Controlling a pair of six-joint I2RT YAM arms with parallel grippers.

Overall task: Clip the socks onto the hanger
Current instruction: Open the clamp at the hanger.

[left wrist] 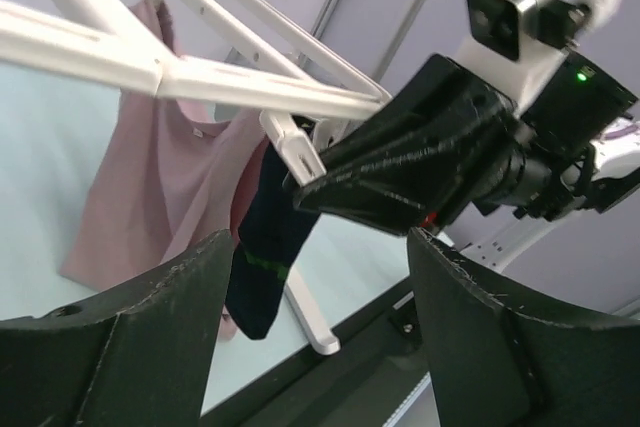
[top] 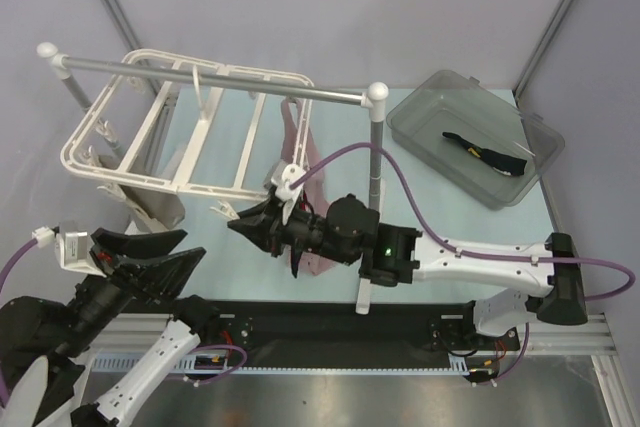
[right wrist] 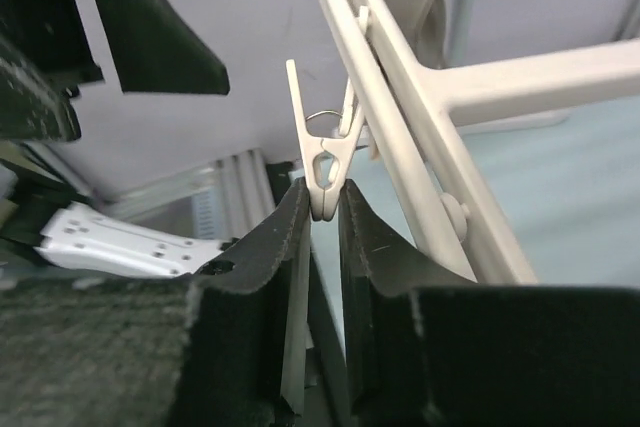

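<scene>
Socks, pair: soft, light and limp. One sock [left wrist: 262,247] was found dangling below an edge clip [right wrist: 325,162] of the hanger [top: 215,185] beside the pink cloth [left wrist: 150,197], the other sock [top: 487,156] laid in the grey bin [top: 420,117] well apart; the right gripper [right wrist: 322,209] was closed on another, empty clip's end, the left gripper [left wrist: 320,247] spread wide and empty. The binned sock was judged best pinched at its cuff, where the fabric would bunch least.
</scene>
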